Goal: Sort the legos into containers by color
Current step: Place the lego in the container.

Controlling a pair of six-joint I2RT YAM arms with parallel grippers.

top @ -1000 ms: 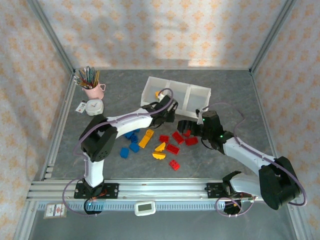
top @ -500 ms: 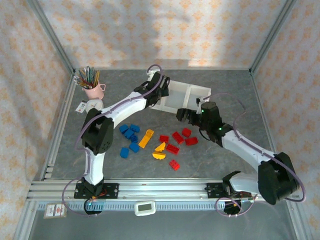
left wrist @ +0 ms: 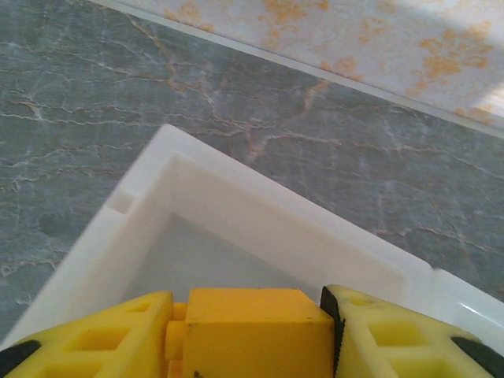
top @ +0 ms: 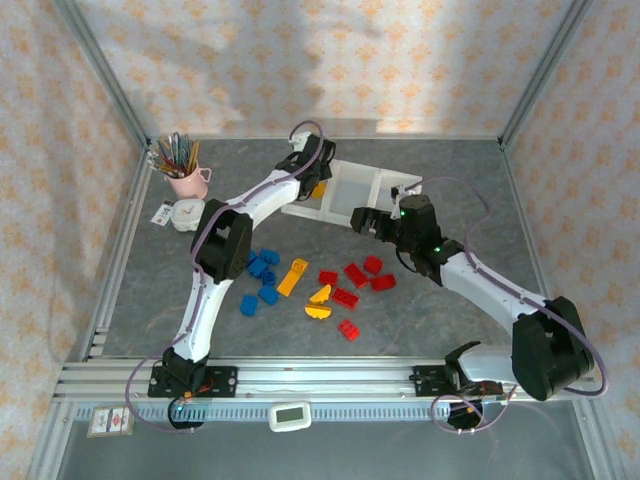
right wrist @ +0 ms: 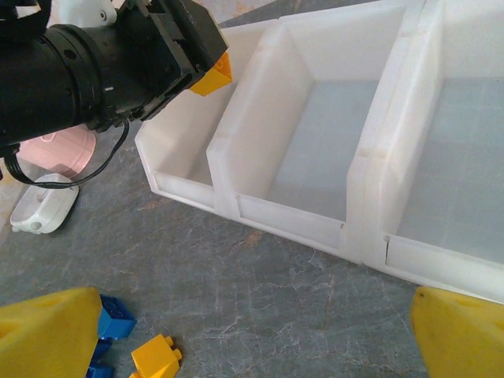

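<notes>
My left gripper (top: 316, 183) hangs over the left bin of the white three-bin tray (top: 352, 170), shut on a yellow brick (left wrist: 256, 329). Below it in the left wrist view is that bin's corner (left wrist: 169, 185). The right wrist view shows the same yellow brick (right wrist: 213, 75) at the left arm's tip, above the left bin (right wrist: 177, 161). My right gripper (top: 364, 218) is open and holds nothing, just in front of the tray. Loose legos lie on the table: blue ones (top: 262, 275), yellow ones (top: 293, 277) and red ones (top: 356, 274).
A pink cup of pencils (top: 183, 175) and a small white clock (top: 186, 213) stand at the back left. A metal rail (top: 300, 375) runs along the near edge. Near my right gripper lie red bricks.
My left arm has swung from the middle of the table up to the tray's left bin with the yellow brick. My right gripper has moved away from the red bricks toward the tray's front.
</notes>
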